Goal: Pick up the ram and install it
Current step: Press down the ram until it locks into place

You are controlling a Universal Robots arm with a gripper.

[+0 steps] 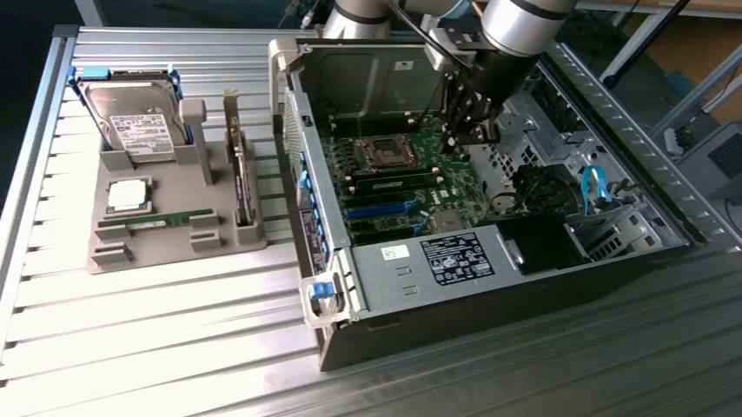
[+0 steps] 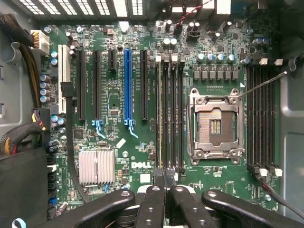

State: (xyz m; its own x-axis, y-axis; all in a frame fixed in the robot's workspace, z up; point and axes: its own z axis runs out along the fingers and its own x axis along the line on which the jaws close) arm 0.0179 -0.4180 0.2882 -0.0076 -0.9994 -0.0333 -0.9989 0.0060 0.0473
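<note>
Hand (image 2: 164, 179) closed over motherboard (image 2: 118, 95); ram (image 1: 155, 220) on fixture (image 1: 174, 187).

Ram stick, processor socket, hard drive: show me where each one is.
ram stick (image 1: 156, 220), exterior view, middle of its green edge.
processor socket (image 2: 216, 126), wrist view, centre of its contact field.
hard drive (image 1: 142, 129), exterior view, on its label.
</note>
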